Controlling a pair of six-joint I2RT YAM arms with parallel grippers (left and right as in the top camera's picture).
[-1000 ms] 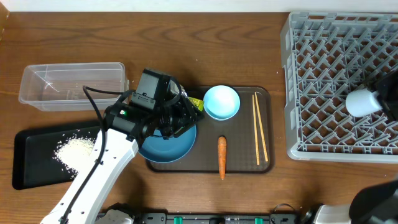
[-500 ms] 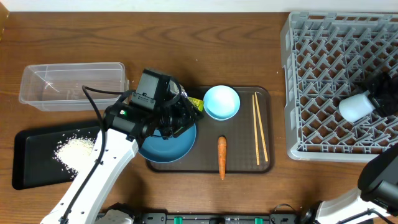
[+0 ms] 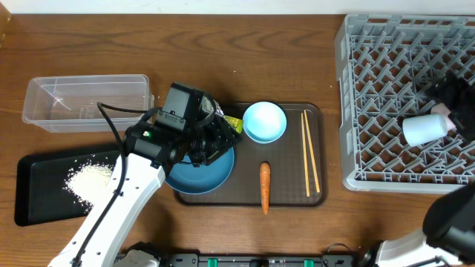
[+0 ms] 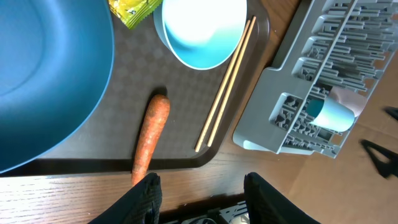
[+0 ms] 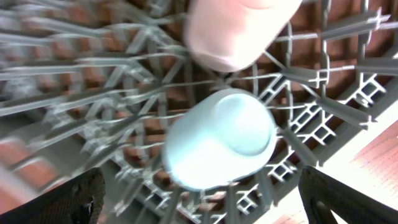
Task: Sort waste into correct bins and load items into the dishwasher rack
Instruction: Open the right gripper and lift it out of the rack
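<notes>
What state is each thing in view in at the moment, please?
Clear plastic rectangular tub: looks empty.
Flat black rectangular tray: holds white rice grains.
Large dark-blue bowl: upright on the brown tray.
Smaller light-blue bowl: upright, empty.
Small orange carrot: lying flat.
Thin wooden chopsticks: lying side by side.
Small white cup: on its side in the grey plastic rack, ungripped.
Left hand: open, empty.
Right hand: open, empty.
</notes>
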